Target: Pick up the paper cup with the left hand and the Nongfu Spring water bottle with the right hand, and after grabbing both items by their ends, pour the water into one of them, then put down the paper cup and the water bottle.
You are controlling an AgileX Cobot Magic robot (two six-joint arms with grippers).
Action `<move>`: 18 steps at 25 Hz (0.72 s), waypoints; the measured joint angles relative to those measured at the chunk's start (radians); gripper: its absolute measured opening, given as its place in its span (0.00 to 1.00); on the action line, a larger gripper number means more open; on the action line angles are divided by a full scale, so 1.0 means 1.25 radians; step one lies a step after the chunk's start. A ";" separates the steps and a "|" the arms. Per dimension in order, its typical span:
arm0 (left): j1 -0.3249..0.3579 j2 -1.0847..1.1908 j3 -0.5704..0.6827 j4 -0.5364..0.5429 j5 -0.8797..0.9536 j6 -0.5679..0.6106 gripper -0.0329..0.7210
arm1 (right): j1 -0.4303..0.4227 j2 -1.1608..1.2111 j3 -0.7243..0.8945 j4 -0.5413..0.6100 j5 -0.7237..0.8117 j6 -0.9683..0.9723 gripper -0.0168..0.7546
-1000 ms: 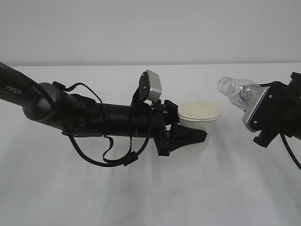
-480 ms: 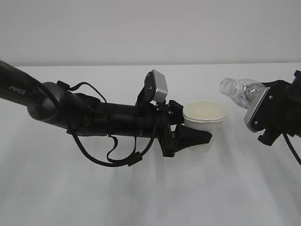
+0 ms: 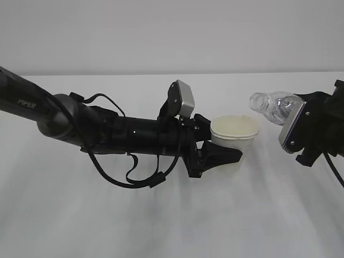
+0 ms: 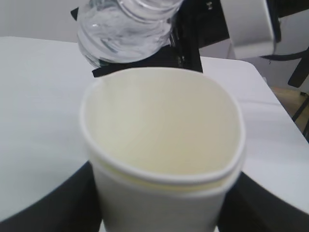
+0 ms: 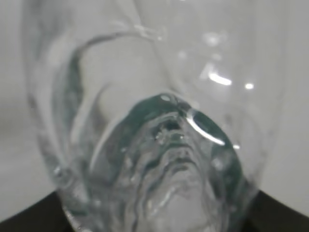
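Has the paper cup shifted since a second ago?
Yes. The paper cup, held in the left pincer, moved slightly right over the table, toward the bottle.

The paper cup [image 3: 234, 141] is off-white with a cream inside and a rolled rim, and it stands upright. It sits clamped between the fingers of the left end effector [image 3: 228, 155], its rim squeezed slightly out of round. The Nongfu Spring water bottle [image 3: 274, 106] is clear, ribbed plastic with a capless threaded neck. It is held by the right end effector [image 3: 301, 129] and tilted, mouth pointing toward the cup. Its mouth sits near the cup's rim, a little higher and off to the side, not touching it.
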 joint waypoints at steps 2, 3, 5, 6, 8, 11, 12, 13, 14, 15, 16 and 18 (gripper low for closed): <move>0.000 0.003 0.000 0.000 0.002 0.000 0.64 | 0.000 0.000 0.000 0.000 0.000 -0.009 0.57; 0.000 0.004 0.000 0.000 0.005 0.000 0.64 | 0.000 0.000 0.000 0.000 0.000 -0.012 0.57; 0.000 0.007 -0.002 0.000 0.006 0.000 0.64 | 0.000 0.000 -0.001 0.000 -0.001 -0.017 0.57; 0.000 0.010 -0.002 0.000 0.006 0.000 0.65 | 0.000 0.000 -0.001 0.000 -0.001 -0.020 0.57; 0.000 0.012 -0.002 0.000 0.011 -0.001 0.64 | 0.000 0.000 -0.003 -0.002 -0.001 -0.028 0.57; 0.000 0.012 -0.003 0.000 0.012 -0.001 0.64 | 0.000 -0.003 -0.003 -0.002 -0.001 -0.039 0.57; 0.000 0.012 -0.004 0.000 0.012 -0.001 0.64 | 0.000 -0.006 -0.003 -0.002 -0.001 -0.041 0.57; 0.000 0.012 -0.004 0.000 0.012 -0.001 0.64 | 0.000 -0.011 -0.003 -0.002 -0.001 -0.046 0.57; 0.000 0.012 -0.005 0.000 0.012 -0.001 0.64 | 0.000 -0.015 -0.003 -0.002 -0.001 -0.052 0.57; 0.000 0.012 -0.008 0.000 0.012 -0.001 0.65 | 0.000 -0.019 -0.003 -0.002 -0.001 -0.054 0.57; 0.000 0.012 -0.011 0.000 0.012 -0.002 0.64 | 0.000 -0.023 -0.003 -0.002 -0.001 -0.056 0.57; 0.000 0.012 -0.015 0.000 0.010 -0.004 0.64 | 0.000 -0.026 -0.003 -0.002 -0.001 -0.061 0.57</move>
